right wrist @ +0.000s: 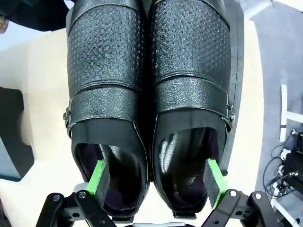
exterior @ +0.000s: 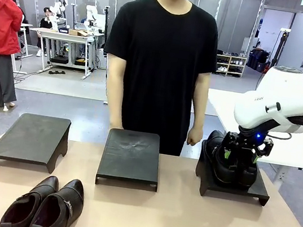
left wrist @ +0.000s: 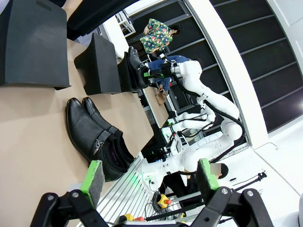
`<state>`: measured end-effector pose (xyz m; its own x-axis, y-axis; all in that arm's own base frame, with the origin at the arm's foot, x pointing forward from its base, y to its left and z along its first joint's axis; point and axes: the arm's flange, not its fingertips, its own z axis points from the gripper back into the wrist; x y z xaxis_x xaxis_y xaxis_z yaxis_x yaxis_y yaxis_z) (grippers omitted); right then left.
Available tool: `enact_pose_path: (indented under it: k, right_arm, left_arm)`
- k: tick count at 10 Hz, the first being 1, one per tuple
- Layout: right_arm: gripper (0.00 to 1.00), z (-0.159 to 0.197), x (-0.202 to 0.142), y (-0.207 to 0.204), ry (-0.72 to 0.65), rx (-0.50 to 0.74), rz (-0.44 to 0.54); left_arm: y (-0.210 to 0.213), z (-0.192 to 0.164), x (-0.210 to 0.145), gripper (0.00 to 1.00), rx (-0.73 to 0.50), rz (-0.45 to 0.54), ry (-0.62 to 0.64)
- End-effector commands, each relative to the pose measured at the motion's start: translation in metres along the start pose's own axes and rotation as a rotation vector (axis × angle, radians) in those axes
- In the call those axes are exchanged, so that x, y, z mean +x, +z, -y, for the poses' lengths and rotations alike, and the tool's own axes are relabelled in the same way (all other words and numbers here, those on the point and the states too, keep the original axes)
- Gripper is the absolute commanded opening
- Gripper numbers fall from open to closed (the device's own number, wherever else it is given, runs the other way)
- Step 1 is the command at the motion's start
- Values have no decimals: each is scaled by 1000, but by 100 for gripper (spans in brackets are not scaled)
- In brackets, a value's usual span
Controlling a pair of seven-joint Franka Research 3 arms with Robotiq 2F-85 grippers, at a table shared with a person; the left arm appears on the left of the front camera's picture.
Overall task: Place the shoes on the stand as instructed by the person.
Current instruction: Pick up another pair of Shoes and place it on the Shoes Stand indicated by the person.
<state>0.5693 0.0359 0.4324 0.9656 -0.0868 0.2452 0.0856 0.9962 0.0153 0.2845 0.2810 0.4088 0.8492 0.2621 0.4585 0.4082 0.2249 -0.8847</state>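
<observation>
One table (exterior: pixel 181 221) holds three black stands: left stand (exterior: pixel 31 138), middle stand (exterior: pixel 130 159), right stand (exterior: pixel 259 193). Four black shoes make two pairs: front pair (exterior: pixel 46 209), stand pair (exterior: pixel 214 154). One person (exterior: pixel 162 63) stands behind.

The front camera sits on the robot's side of the desk (exterior: pixel 181 221), set back, facing the person (exterior: pixel 159 63) straight behind the middle stand (exterior: pixel 130 156). The left wrist camera is off to that stand's left, rolled sideways, looking along the desk past it to the right arm (left wrist: pixel 208 94). The right wrist camera looks straight down, very close, on the shoes (right wrist: pixel 151 94) right of the middle stand. Front and left wrist views share the stand, the right arm and the other pair (exterior: pixel 46 206) before it.
</observation>
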Motion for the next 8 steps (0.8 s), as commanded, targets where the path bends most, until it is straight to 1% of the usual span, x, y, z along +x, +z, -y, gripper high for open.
enact_pose_path:
  k: [1, 5, 7, 8]
  right_arm:
    - [100, 0, 1, 0, -1, 0, 2]
    - [100, 0, 0, 0, 0, 0, 0]
    - [100, 8, -11, 44, 28, 54, -15]
    - [100, 16, -16, 69, 15, 87, 10]
  left_arm:
    - [1, 3, -1, 100, -13, 2, -14]
    - [1, 3, -1, 100, -13, 2, -14]
    - [1, 3, -1, 100, -13, 2, -14]
    - [1, 3, -1, 100, -13, 2, -14]
